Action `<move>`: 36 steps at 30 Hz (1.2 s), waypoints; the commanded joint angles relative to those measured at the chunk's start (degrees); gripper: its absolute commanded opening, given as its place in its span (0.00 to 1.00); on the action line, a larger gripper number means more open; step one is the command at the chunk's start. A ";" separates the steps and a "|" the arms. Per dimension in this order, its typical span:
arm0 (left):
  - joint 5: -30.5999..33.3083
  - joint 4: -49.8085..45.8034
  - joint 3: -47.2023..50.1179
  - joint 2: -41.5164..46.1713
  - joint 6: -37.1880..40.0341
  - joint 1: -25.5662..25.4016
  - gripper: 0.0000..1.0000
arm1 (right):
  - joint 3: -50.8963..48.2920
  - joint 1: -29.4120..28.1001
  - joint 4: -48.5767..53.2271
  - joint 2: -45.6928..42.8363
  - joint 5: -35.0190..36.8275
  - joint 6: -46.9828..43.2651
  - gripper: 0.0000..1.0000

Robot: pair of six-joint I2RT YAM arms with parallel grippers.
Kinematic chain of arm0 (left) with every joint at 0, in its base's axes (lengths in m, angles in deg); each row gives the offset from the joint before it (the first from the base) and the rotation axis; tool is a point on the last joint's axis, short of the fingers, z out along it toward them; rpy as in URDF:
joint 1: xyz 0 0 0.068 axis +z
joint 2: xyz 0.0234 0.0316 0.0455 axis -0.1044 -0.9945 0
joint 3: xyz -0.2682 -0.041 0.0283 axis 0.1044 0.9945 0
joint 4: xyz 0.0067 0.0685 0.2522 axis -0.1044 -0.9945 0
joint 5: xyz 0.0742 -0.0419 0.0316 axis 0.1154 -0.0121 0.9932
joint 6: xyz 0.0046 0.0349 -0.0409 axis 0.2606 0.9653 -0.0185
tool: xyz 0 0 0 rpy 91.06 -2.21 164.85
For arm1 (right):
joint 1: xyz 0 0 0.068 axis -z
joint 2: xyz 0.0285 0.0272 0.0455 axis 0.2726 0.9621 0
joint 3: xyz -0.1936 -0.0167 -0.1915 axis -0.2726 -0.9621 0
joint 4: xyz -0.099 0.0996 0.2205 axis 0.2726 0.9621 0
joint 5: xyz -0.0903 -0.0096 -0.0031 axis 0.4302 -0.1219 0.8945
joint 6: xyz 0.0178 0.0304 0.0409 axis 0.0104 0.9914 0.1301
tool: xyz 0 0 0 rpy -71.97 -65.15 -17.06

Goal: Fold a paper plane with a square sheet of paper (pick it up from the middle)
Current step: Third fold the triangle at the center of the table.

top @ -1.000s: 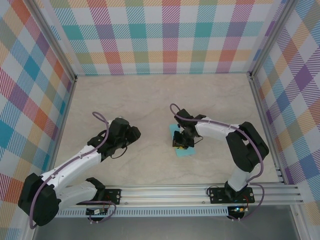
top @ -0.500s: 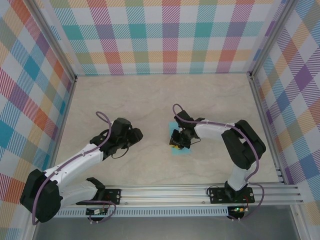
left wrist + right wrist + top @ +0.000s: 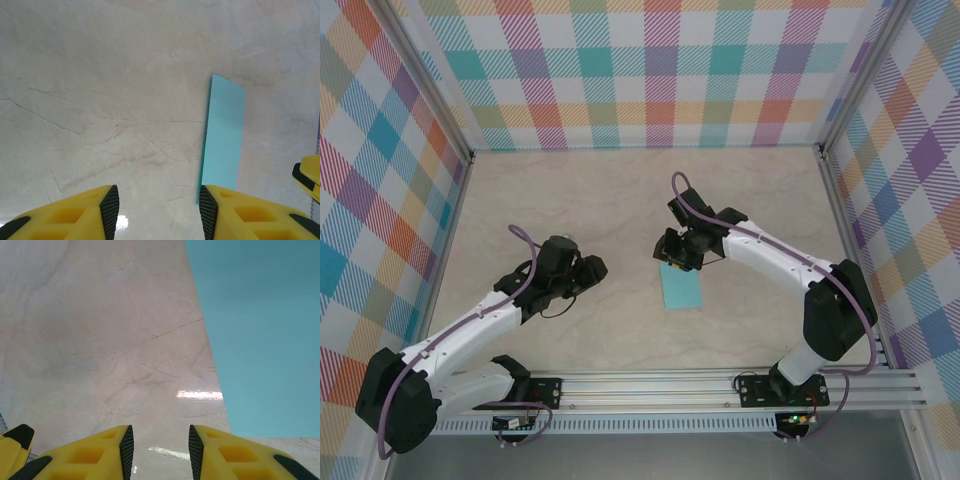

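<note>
The square sheet of paper (image 3: 681, 287) is light teal and lies flat on the marble table, with nothing touching it. My right gripper (image 3: 668, 252) hovers at its far left corner, open with only bare table between the fingers. In the right wrist view (image 3: 161, 447) the paper (image 3: 260, 335) lies to the right of the fingers. My left gripper (image 3: 594, 267) is well left of the sheet, open and empty. In the left wrist view (image 3: 159, 210) the paper (image 3: 223, 135) is a narrow teal strip ahead of the right finger (image 3: 240, 215).
The marble table (image 3: 620, 200) is enclosed by checked walls on three sides, with metal rails (image 3: 847, 250) along the left and right edges. A yellow tip of the other gripper (image 3: 307, 175) shows at the right edge of the left wrist view.
My right gripper has come off the paper, moved toward the far side and opened. The sheet now lies uncovered. The left gripper has barely moved.
</note>
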 commanded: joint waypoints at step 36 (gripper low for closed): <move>-13.88 3.27 -38.61 -49.21 9.07 -8.38 0.22 | -29.88 18.92 -13.17 -11.38 -17.81 -14.03 0.45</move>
